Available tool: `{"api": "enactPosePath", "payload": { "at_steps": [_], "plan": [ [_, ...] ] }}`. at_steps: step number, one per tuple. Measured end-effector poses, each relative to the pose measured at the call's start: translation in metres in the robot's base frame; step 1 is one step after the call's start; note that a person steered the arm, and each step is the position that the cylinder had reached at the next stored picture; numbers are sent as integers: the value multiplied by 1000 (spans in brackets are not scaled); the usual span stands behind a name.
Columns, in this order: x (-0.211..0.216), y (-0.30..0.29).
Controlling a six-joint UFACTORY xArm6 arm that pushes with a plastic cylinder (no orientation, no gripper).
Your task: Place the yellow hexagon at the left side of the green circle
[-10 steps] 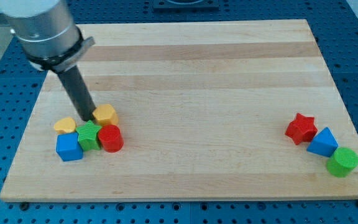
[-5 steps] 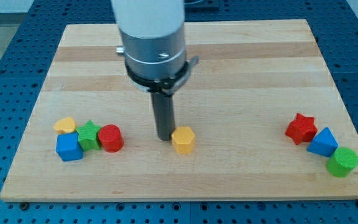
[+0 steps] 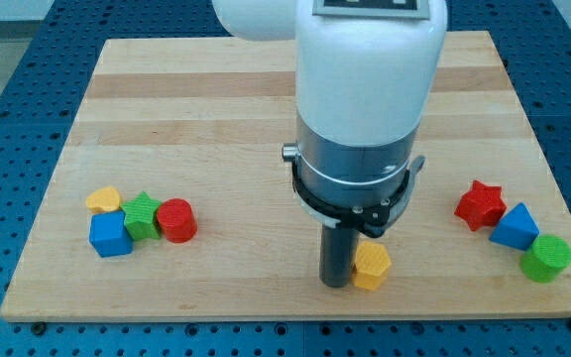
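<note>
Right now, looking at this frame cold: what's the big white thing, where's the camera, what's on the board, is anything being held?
The white and grey bulk is a robot arm. It has no gripper, just a dark rod; my tip slides on the wooden board and pushes blocks. Nothing is held.

There is one camera, looking down at the board from its near edge; its mount isn't on record.

The tip sits against the yellow hexagon, on its left in the view. At the view's right are a red star, blue triangle and green circle. At the view's left are a yellow heart, green star, red cylinder and blue cube.
</note>
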State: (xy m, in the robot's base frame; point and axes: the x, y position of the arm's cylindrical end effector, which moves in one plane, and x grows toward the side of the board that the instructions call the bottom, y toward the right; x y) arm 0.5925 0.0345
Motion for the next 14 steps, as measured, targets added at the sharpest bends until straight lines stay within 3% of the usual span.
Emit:
{"api": "enactPosePath", "payload": {
  "at_steps": [1,3,6,14],
  "plan": [
    [8,6],
    [-18,11],
    [-21,76],
    [12,139]
  ]
}}
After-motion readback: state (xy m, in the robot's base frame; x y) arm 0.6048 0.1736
